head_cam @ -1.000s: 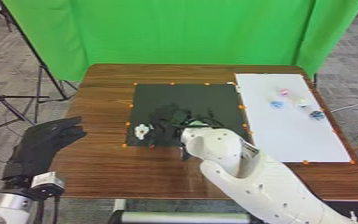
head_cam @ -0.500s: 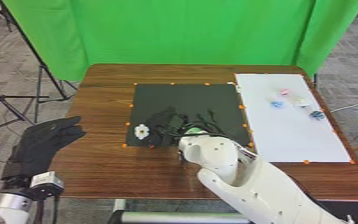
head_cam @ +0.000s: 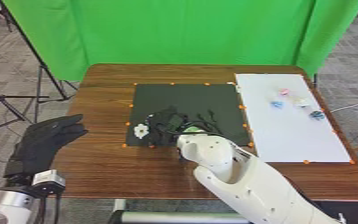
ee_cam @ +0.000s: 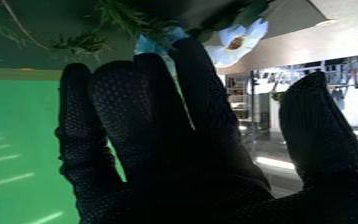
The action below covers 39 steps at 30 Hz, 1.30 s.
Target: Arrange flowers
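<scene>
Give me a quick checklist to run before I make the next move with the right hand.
1. Right hand over the black mat: ok.
2. Right hand open: ok, fingers straight, not curled round anything.
3. Fingertips free of the green leafy sprigs: cannot tell, they are close together in the wrist view.
4. White flower on the mat: ok, near its left edge.
5. All flowers off the white sheet: not ok, a pink one and a light blue one are among those on it.
6. Left hand outside the mat: ok, off to its left.
</scene>
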Available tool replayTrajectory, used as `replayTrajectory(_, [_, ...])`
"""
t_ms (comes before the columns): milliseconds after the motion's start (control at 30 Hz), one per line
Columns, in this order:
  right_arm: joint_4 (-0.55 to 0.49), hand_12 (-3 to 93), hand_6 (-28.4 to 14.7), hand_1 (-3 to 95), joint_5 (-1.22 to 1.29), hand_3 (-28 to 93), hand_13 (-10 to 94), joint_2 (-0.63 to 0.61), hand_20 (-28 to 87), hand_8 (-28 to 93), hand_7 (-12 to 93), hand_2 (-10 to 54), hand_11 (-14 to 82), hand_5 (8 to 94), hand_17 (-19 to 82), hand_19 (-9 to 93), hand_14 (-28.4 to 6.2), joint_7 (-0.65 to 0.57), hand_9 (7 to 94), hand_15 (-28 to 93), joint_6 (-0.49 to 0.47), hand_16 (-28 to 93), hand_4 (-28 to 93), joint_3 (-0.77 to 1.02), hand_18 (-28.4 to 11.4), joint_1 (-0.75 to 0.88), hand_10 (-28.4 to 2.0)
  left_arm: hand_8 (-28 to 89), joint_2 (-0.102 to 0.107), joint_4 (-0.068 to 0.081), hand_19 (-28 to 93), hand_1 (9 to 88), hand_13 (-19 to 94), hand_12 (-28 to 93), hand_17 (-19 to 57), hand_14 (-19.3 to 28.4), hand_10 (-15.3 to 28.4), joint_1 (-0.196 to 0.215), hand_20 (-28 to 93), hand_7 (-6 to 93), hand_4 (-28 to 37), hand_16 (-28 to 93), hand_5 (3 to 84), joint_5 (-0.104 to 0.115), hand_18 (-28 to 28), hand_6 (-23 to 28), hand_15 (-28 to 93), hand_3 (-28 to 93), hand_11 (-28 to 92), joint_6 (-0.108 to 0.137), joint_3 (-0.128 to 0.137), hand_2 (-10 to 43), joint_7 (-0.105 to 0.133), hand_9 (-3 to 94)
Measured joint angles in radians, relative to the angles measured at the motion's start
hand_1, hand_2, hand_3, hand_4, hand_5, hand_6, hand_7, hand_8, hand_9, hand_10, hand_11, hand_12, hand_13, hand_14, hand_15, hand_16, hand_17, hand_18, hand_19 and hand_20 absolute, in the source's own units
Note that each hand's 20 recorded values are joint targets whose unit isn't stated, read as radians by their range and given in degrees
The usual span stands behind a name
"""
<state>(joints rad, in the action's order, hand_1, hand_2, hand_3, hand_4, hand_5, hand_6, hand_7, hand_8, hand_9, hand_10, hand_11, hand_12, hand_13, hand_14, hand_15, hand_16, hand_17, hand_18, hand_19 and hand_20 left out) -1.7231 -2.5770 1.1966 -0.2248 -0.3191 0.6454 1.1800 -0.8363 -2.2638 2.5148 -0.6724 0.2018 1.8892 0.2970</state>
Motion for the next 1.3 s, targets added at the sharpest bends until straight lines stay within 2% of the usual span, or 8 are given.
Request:
replayTrajectory(767, [0.021, 12.3, -6.2, 10.1, 0.008, 76, 61, 0.059, 9, -12, 11, 16.6, 9.0, 58.4, 23, 82, -16.0, -0.01, 51.1, 78, 0.024, 16, -26, -0.019, -24.7, -0.029, -14.4, -9, 0.006, 0.006, 59, 30.4, 30, 11, -9.3, 27.4, 22.8, -0.007, 14, 15.0, -15.5, -14, 53.5, 0.002, 20.8, 16.1, 64, 79, 43, 0.001, -0.017, 3.6, 0.0, 44.3])
replayTrajectory(933, [0.021, 12.6, -6.5, 9.7, 0.022, 77, 61, 0.066, 10, -11, 12, 16.6, 8.9, 56.8, 23, 82, -16.0, -0.015, 50.1, 78, 0.028, 16, -26, -0.019, -24.7, -0.03, -15.5, -9, 0.006, 0.007, 59, 30.3, 30, 11, -9.3, 27.5, 22.8, -0.006, 14, 14.8, -15.4, -14, 53.6, 0.003, 20.7, 16.2, 64, 79, 43, 0.002, -0.021, 3.5, 0.001, 44.3])
replayTrajectory(1133, [0.003, 13.0, -6.5, 9.7, 0.04, 77, 61, 0.046, 10, -11, 13, 16.6, 9.0, 57.3, 23, 82, -16.0, -0.034, 50.5, 78, 0.054, 16, -26, -0.036, -24.8, -0.048, -16.3, -9, 0.006, 0.007, 59, 30.2, 30, 11, -9.3, 27.5, 22.8, 0.011, 14, 14.8, -15.4, -14, 53.6, 0.007, 20.8, 16.2, 64, 79, 43, 0.005, -0.02, 3.5, 0.007, 44.2])
replayTrajectory(1300, [-0.055, 13.0, -6.3, 9.9, 0.04, 77, 61, -0.021, 10, -11, 13, 16.4, 9.0, 57.5, 23, 82, -15.8, -0.041, 50.6, 78, 0.069, 16, -26, -0.058, -24.8, -0.075, -16.8, -9, 0.006, 0.002, 59, 30.1, 30, 11, -9.3, 27.4, 22.8, 0.033, 14, 14.8, -15.4, -14, 53.6, 0.008, 20.8, 16.2, 64, 80, 43, 0.013, -0.013, 3.5, 0.015, 44.3])
